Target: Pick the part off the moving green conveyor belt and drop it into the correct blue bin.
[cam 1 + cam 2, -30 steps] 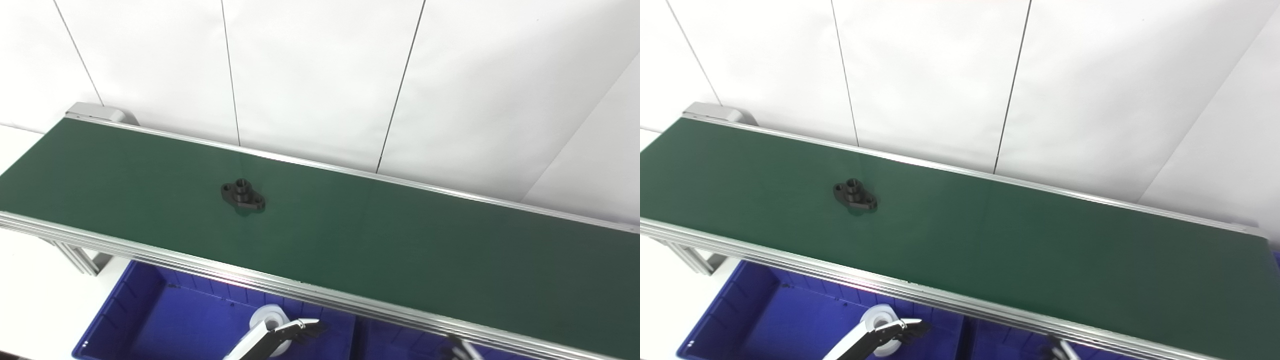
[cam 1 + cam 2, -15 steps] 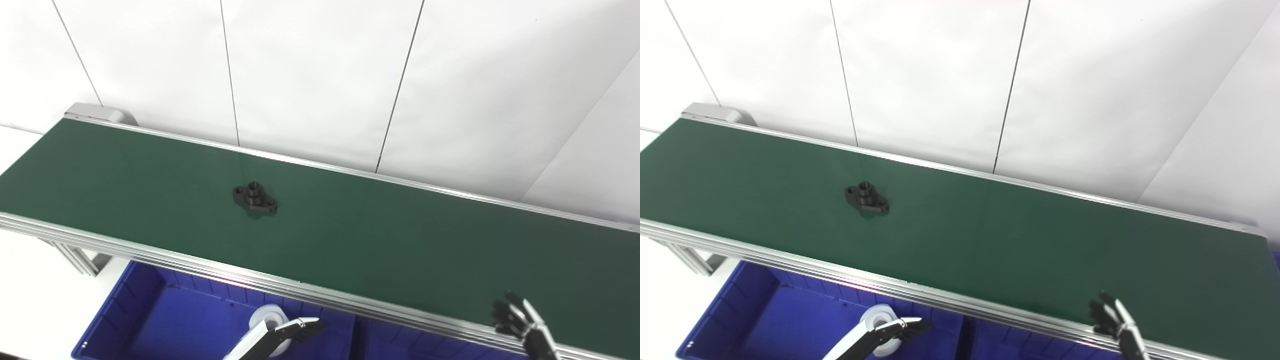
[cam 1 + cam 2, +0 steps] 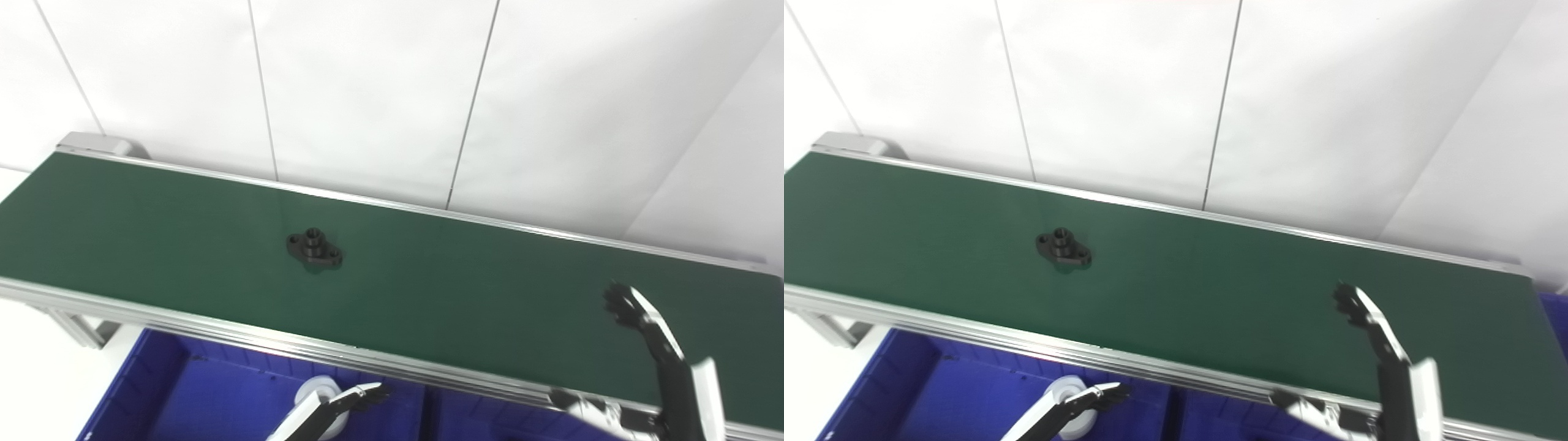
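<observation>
Black part [image 3: 314, 247] sits mid-belt [image 3: 153, 214], right hand [image 3: 634, 312] well apart.

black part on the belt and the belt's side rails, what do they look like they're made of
Black part: matte black, probably moulded plastic or coated metal; it shows no shine, so the look leaves it open. Side rails: most likely extruded aluminium, silver with long grooves and a brushed sheen. Belt: dull green, looks like rubbery PVC.

bare belt [image 3: 459, 288] lies between right robot hand [image 3: 631, 309] and part [image 3: 314, 247].
</observation>
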Action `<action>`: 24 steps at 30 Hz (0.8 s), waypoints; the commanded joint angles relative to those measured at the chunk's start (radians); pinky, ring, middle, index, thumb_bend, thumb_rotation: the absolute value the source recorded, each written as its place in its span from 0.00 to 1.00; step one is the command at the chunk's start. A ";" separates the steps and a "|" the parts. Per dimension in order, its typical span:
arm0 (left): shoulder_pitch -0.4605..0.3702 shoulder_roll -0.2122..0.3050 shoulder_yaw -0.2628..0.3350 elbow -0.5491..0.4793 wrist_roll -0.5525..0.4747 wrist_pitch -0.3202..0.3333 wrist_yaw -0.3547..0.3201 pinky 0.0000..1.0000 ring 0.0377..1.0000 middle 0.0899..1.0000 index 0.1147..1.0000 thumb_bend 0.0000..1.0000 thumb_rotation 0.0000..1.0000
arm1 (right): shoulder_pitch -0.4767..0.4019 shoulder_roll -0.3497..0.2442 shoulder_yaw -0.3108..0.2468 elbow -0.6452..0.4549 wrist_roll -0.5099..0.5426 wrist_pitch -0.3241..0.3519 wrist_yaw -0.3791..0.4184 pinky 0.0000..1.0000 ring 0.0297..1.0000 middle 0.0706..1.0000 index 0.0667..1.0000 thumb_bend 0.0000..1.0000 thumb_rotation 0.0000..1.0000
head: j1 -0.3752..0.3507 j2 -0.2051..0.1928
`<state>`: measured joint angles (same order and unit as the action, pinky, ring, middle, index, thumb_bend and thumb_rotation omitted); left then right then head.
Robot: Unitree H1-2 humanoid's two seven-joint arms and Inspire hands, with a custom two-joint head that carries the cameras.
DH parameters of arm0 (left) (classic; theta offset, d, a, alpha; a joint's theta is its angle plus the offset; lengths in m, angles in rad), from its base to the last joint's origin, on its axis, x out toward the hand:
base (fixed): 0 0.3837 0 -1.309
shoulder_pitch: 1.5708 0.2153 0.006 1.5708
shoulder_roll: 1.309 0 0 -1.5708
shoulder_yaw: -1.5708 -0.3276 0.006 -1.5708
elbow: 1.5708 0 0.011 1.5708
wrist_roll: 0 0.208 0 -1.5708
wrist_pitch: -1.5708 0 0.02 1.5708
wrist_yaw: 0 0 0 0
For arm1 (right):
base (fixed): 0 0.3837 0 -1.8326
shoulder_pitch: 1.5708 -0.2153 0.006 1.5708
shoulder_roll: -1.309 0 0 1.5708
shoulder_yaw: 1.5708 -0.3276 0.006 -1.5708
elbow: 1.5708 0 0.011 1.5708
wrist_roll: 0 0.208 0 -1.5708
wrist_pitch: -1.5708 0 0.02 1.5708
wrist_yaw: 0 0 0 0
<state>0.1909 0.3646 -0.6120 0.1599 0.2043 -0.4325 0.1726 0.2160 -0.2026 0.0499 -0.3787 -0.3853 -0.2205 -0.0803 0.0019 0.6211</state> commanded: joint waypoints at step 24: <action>-0.018 0.085 0.046 -0.021 -0.086 -0.037 -0.022 0.84 0.84 0.86 0.87 0.88 0.30 | -0.340 0.090 0.096 -0.023 -0.173 0.425 0.250 0.73 0.77 0.78 0.87 0.88 0.28 | -0.184 0.083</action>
<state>0.1883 0.4384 -0.5741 0.1567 0.1151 -0.4327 0.1546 -0.0858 -0.1066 0.1430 -0.3891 -0.5525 0.1882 0.1673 -0.1918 0.7026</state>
